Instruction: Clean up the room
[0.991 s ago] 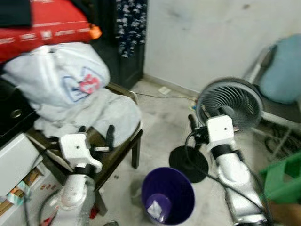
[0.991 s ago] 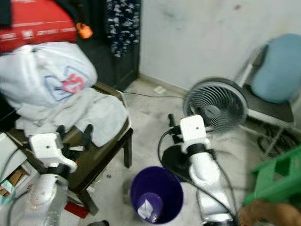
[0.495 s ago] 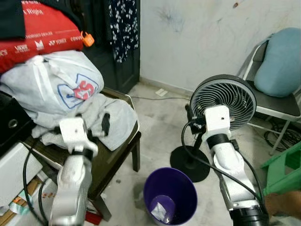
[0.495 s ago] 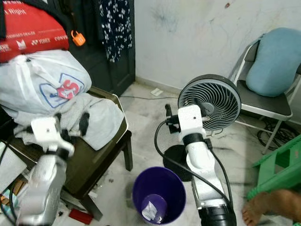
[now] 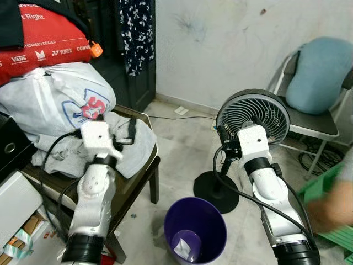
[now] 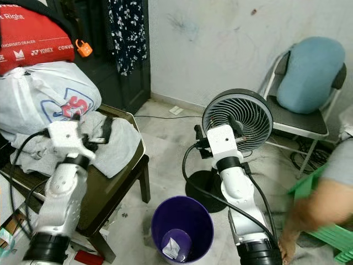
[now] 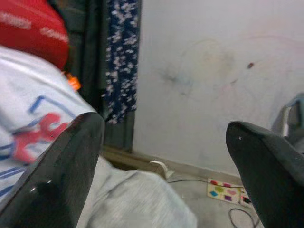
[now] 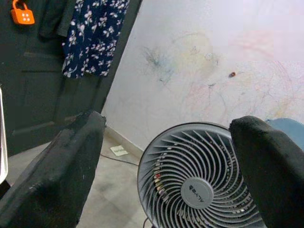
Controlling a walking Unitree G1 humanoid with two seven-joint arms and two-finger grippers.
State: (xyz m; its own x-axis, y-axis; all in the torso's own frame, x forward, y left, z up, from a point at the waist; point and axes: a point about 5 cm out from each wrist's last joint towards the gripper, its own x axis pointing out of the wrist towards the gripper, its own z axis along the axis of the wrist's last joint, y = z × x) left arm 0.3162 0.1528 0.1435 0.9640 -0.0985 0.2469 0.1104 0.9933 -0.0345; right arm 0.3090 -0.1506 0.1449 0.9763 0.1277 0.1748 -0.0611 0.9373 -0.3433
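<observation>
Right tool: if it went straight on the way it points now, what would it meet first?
Most likely the grey pedestal fan. The right tool is open, and the fan's grille sits between its fingers in the right wrist view, with the marked wall behind. How near the fan is cannot be judged.

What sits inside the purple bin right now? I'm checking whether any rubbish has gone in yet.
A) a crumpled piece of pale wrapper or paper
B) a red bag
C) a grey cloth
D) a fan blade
A: at the bottom of the purple bin lies a small crumpled pale scrap; nothing else can be made out inside it.
</observation>
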